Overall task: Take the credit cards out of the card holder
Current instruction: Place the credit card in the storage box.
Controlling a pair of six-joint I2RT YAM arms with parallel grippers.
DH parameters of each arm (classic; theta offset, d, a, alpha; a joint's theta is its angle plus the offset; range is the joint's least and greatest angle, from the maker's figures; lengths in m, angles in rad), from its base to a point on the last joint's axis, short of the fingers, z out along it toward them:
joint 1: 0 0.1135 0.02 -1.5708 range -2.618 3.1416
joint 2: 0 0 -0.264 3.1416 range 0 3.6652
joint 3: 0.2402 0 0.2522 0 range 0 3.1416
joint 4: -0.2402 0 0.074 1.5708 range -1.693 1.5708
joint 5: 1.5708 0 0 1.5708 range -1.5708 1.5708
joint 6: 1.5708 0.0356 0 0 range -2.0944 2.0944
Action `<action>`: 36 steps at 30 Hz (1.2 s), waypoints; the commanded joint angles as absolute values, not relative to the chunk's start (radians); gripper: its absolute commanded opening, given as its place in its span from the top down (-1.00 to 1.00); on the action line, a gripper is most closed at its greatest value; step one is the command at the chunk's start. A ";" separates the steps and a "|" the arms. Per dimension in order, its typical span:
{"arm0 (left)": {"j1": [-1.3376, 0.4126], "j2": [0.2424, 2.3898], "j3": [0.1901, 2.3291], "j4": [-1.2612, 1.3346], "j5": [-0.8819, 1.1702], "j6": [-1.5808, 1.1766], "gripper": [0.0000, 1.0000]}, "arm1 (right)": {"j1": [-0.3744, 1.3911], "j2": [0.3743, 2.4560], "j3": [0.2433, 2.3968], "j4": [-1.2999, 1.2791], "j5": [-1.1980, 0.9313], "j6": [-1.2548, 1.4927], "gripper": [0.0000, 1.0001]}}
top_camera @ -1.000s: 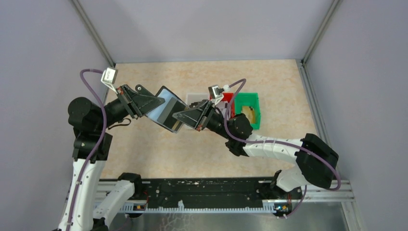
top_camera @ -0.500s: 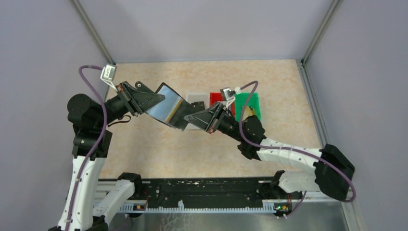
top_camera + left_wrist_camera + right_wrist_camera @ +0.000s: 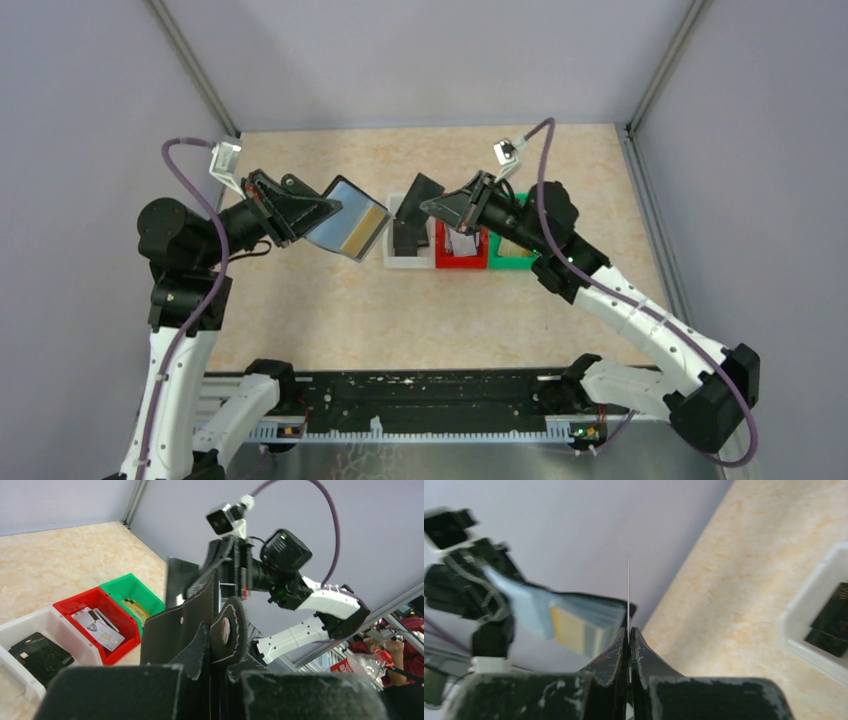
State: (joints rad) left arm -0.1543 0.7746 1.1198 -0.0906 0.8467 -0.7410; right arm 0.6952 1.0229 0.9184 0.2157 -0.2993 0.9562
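Observation:
My left gripper (image 3: 322, 212) is shut on the black card holder (image 3: 343, 220) and holds it open in the air, its grey-blue slots facing up. A gold card (image 3: 366, 229) sits in a slot. In the left wrist view the card holder (image 3: 177, 630) and its snap-tab strap (image 3: 231, 630) fill the jaws. My right gripper (image 3: 428, 206) is shut on a dark credit card (image 3: 419, 189), apart from the holder and above the white bin (image 3: 393, 259). The right wrist view shows this card (image 3: 628, 590) edge-on between shut fingers, with the holder (image 3: 574, 622) to the left.
Three bins stand in a row: the white bin holds a black card (image 3: 405, 238), the red bin (image 3: 460, 263) holds grey-white cards (image 3: 100, 627), and the green bin (image 3: 512, 263) holds a tan card (image 3: 136, 611). Grey walls enclose the table on three sides.
My right gripper has pulled away from the card holder to the right and back, with a dark card in it, and now hangs over the bins. The left gripper still holds the holder.

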 commanded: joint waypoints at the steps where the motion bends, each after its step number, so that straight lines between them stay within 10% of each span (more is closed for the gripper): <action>1: -0.150 0.749 1.153 -0.047 0.912 -0.704 1.00 | 0.687 1.162 1.055 -0.086 -0.326 0.734 1.00; 15: -0.150 0.702 1.148 -0.055 0.998 -0.656 1.00 | 0.678 1.740 1.525 -0.494 -0.179 0.428 1.00; 36: -0.150 0.670 1.111 -0.044 1.031 -0.685 1.00 | 0.676 2.085 1.674 -0.395 -0.156 0.481 1.00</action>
State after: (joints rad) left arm -0.1543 0.6769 1.1007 -0.0879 1.0172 -0.6834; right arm 0.6880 2.0892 1.6337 -0.4786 -0.1654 0.4580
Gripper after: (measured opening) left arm 0.066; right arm 0.005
